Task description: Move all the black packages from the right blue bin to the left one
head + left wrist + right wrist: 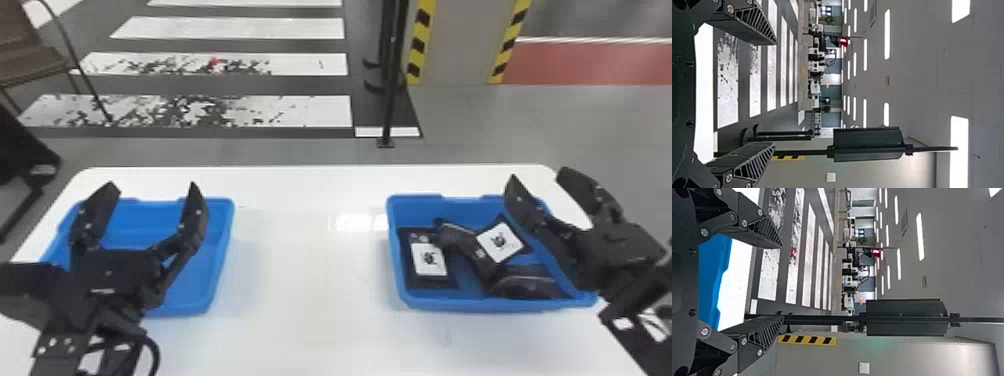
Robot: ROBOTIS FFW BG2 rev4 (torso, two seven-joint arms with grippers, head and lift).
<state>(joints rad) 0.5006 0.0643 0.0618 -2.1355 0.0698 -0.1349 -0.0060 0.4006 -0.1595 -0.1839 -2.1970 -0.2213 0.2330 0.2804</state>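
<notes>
In the head view, my left gripper [156, 187] is open above the left blue bin [220, 250], whose visible floor is bare. My right gripper [537, 175] stands open over the right side of the right blue bin [395, 250]. That bin holds several black packages: one with a white label [429, 261] at its left, another labelled one [500, 242] towards the back, and a dark one [532, 285] near the front right. In the left wrist view the left gripper [775, 93] has nothing between its fingers; likewise the right gripper [782, 284] in the right wrist view.
Both bins stand on a white table [310, 300], with a wide stretch of tabletop between them. Beyond its far edge are a black pole [392, 75], a pillar with striped edges [455, 45] and, at the far left, a chair [35, 62].
</notes>
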